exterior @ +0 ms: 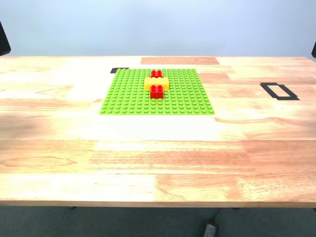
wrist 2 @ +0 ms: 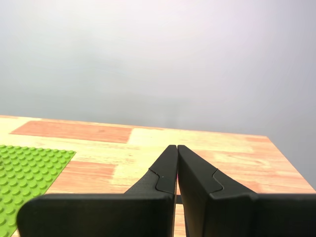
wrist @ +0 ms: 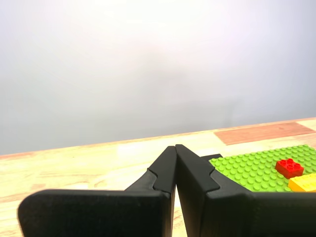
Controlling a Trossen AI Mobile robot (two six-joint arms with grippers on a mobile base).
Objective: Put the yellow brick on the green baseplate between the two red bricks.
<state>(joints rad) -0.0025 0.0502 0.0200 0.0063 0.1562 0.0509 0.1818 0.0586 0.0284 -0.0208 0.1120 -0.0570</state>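
Light: bright, even, soft, from overhead.
Glare: pale washed patches on the wooden table (exterior: 148, 163).
Shadows: faint, short, beside the bricks.
Focus: exterior view crisp; both wrist views soft, near fingers slightly blurred.
Wall: smooth grey-blue gradient.

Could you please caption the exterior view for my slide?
Yellow brick sits between two red bricks on the green baseplate.

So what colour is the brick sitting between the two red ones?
Yellow-orange; the yellow brick shows best in the exterior view.

no readable text, labels, nos. or signs anywhere in any view
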